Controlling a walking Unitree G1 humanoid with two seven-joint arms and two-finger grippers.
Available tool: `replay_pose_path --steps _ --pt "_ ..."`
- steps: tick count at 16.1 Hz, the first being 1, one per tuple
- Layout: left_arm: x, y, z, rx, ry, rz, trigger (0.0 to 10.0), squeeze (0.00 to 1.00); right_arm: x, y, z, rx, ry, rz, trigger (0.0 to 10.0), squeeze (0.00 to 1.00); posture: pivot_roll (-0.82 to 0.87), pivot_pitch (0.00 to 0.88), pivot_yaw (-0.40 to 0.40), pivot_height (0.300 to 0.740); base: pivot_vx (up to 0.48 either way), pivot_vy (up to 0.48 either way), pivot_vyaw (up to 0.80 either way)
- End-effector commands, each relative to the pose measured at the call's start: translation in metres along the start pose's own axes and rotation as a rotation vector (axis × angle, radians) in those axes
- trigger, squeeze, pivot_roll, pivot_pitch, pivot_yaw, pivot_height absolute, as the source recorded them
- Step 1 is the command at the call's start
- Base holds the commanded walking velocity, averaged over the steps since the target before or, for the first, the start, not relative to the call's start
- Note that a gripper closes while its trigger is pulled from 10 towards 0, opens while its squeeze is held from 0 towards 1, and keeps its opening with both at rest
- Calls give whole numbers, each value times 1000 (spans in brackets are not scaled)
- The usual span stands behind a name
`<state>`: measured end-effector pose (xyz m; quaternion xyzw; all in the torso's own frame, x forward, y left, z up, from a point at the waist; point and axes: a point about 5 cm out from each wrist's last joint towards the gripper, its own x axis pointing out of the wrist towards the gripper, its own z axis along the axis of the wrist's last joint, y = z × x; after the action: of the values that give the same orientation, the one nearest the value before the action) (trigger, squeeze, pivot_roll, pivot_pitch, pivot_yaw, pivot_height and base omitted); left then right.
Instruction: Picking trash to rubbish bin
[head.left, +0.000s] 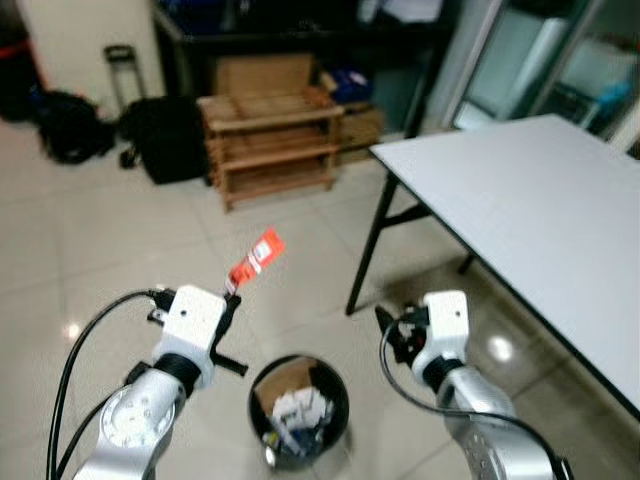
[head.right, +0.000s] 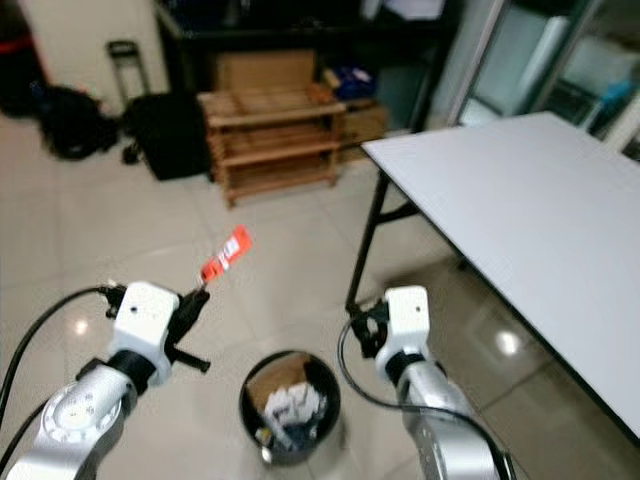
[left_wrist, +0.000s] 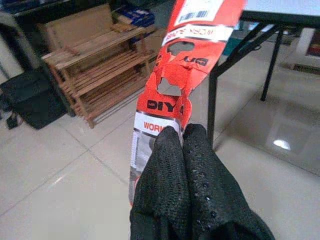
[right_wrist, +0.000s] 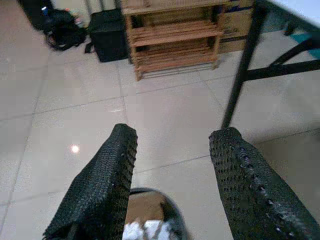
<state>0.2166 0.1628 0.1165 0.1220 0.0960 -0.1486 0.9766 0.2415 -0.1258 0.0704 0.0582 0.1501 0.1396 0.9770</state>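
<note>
From the head, the left end effector is squeezed shut on a red wrapper, up over the floor, just left of and a bit beyond the rubbish bin. The bin sits near, between the two arms, and already has trash inside.

At the left wrist, the wrapper looks thin, light and floppy. It is pinched at its low end, so it may flap.

At the right wrist, the right end effector is wide open and holds nothing.

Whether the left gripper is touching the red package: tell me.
Touching. In the left wrist view the left gripper has both black fingers closed together on the lower part of the red package.
</note>
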Motion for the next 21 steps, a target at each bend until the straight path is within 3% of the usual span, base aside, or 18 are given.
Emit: replay_pose_path --steps 1,2,4,6,9,11,13,17,21 --pt "3 -7 2 -5 -11 -32 10000 0 -4 -11 0 -18 4 -40 10000 0 50 36 -66 740 356 0 0" --pt "4 -10 0 -8 -11 -61 10000 0 -4 -10 0 -58 14 -26 10000 0 50 36 -66 740 0 0 0" --pt "8 -15 -12 74 48 -120 10000 0 -5 -7 -2 -124 36 21 10000 0 36 40 -72 740 0 0 0" --pt "26 -16 -40 102 116 -200 10000 0 -12 0 -8 -213 98 174 10000 0 12 52 -91 740 0 0 0" --pt "52 -13 -67 119 192 -289 10000 0 -20 -7 -4 -276 119 241 10000 0 -24 69 -105 740 0 0 0" --pt "58 -14 -70 133 197 -316 10000 0 -23 -8 -3 -284 122 253 10000 0 -34 73 -106 740 0 0 0" --pt "77 -20 -80 214 229 -398 10000 0 -38 -6 -1 -316 146 342 10000 0 -106 101 -98 740 0 0 0" --pt "104 -35 -68 212 178 -481 10000 0 -60 -5 2 -359 190 399 10000 0 -180 135 -93 740 0 0 0" --pt "118 -46 -53 209 121 -533 10000 0 -69 -4 5 -361 203 398 10000 0 -201 153 -97 740 0 0 0"
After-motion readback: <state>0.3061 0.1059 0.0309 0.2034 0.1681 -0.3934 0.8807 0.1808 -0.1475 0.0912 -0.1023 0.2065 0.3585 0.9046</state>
